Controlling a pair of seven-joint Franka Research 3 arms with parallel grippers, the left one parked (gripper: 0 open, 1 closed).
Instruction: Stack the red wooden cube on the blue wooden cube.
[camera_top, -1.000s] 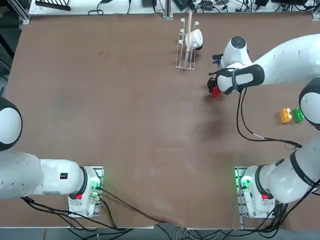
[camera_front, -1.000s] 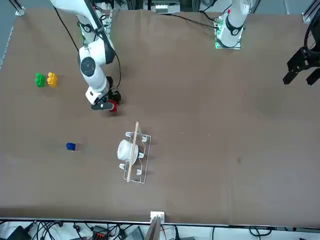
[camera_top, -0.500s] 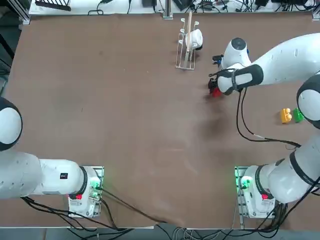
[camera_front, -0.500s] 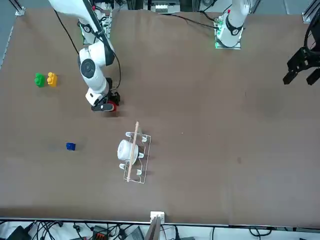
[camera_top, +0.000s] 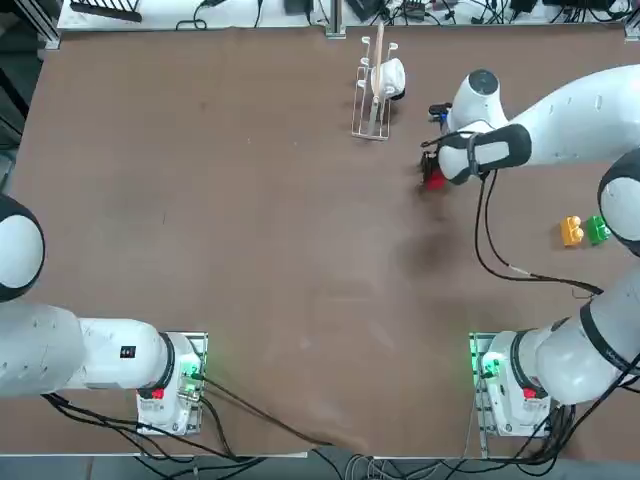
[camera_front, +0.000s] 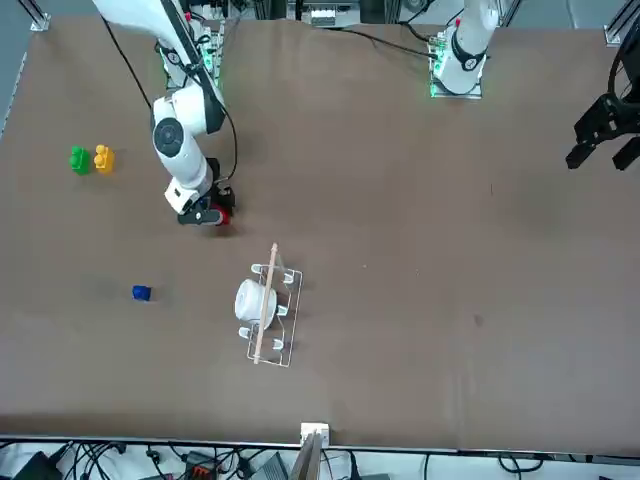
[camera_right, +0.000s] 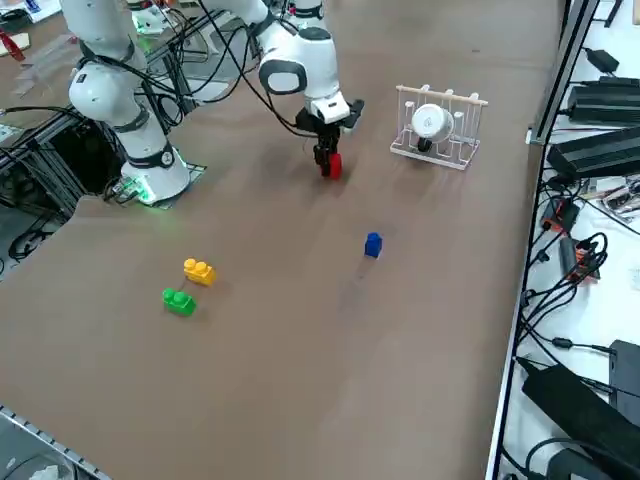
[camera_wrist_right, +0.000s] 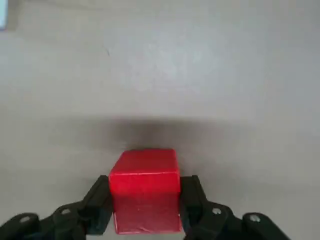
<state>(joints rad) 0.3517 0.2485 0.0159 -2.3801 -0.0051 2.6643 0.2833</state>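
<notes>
blue cube (camera_front: 141, 293) hidden beneath the right arm (camera_top: 565, 120) from overhead

You've got a smooth, slightly glossy red cube (camera_wrist_right: 145, 197) betw. the dark, matt fingers of the right gripper (camera_wrist_right: 146, 205); tabletop (camera_wrist_right: 150, 75) under it smooth w/ a soft sheen; near the gripper, a rack (camera_right: 462, 140) of thin wire w/ a wood-look bar; glossy white mug (camera_right: 432, 122) in it.

Bright red is seen on the cube (camera_wrist_right: 145, 192), plain all over, and dark blue on the smaller cube (camera_right: 373, 245). The studded blocks are coloured yellow-orange (camera_right: 199, 272) and green (camera_right: 179, 302). The table (camera_right: 300, 370) is finished in plain brown, the rack (camera_right: 438, 128) in white.
</notes>
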